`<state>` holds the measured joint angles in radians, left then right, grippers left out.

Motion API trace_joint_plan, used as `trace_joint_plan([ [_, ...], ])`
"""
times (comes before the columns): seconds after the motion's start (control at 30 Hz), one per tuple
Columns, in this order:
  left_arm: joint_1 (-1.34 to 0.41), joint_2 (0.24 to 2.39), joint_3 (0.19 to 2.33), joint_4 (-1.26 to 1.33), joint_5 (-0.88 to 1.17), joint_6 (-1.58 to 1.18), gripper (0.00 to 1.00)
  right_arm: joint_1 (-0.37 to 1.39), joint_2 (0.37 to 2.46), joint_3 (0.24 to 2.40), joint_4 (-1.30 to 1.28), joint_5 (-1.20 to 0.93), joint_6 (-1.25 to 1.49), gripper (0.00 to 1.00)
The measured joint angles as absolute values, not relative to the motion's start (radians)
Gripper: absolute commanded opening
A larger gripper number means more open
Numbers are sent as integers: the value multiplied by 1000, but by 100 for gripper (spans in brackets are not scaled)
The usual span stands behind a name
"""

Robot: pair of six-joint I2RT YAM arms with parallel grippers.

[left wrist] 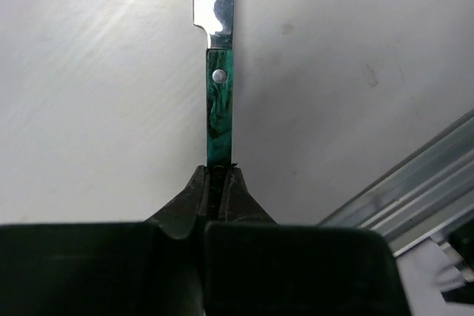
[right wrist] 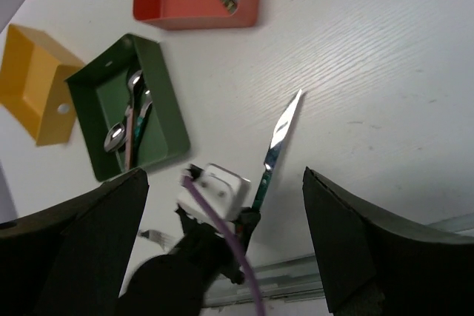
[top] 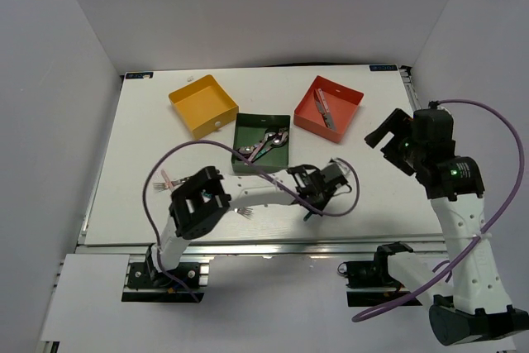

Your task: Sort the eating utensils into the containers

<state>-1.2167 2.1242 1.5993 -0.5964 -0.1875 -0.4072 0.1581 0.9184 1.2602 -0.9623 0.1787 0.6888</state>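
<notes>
Presently the left gripper (left wrist: 218, 183) is pinched shut on the tail end of a knife (left wrist: 219, 109) with a teal-green handle. The knife runs straight up the middle of the left wrist view from the fingertips, and its shiny blade is cut off by the top edge. It sits low over the white counter (left wrist: 89, 109); whether it touches the surface is not clear. In the overhead view this gripper is at lower centre, just below the dark green tray (top: 248, 126), and the knife is almost wholly hidden under the arm and a purple cable (top: 248, 169). Only the right wrist view shows the knife whole, its blade tip aimed toward the upper right. The right gripper (top: 395, 142), at the right of the overhead frame, is spread wide with nothing between its jaws, well apart from the knife; its dark fingers (right wrist: 89, 249) fill the lower corners of its own view. Spoons (top: 269, 142) lie in the green tray. The yellow tray (top: 198, 109) is at upper left. The red-orange tray (top: 347, 101) holds cutlery too small to name, cropped in the right wrist view. Forks (top: 245, 212) lie on the counter at lower left, partly masked by the left arm.
</notes>
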Motion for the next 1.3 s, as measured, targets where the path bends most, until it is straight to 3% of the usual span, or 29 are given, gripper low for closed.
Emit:
trace_joint_plan([
  [0.33, -1019, 1636, 1385, -339, -59, -568, 0, 158, 833, 984, -615, -106, 834, 89],
  [0.7, -1000, 1609, 1348, -232, 62, -615, 0, 165, 879, 877, -310, -359, 891, 83],
  [0.83, -1000, 1610, 1349, -232, 68, -623, 0, 171, 892, 863, -287, -383, 882, 73],
  [0.93, -1000, 1612, 1357, -232, 68, -628, 0, 173, 901, 841, -284, -397, 874, 55],
  [1.1, -1000, 1613, 1368, -231, 69, -633, 0, 202, 946, 832, -278, -430, 832, 48],
  [1.13, -1000, 1613, 1371, -231, 69, -634, 0, 213, 961, 833, -277, -438, 817, 33],
  [1.17, -1000, 1614, 1375, -233, 69, -633, 0, 224, 977, 835, -278, -445, 801, 25],
  [1.2, -1000, 1615, 1378, -237, 69, -633, 17, 233, 994, 842, -276, -455, 791, 8],
  [1.23, -1000, 1618, 1381, -246, 67, -630, 32, 241, 1010, 854, -273, -468, 790, 0],
  [1.27, -1000, 1626, 1387, -255, 63, -629, 68, 249, 1024, 869, -276, -467, 753, 0],
  [1.3, -998, 1632, 1398, -260, 61, -627, 90, 250, 1035, 879, -278, -467, 742, 0],
])
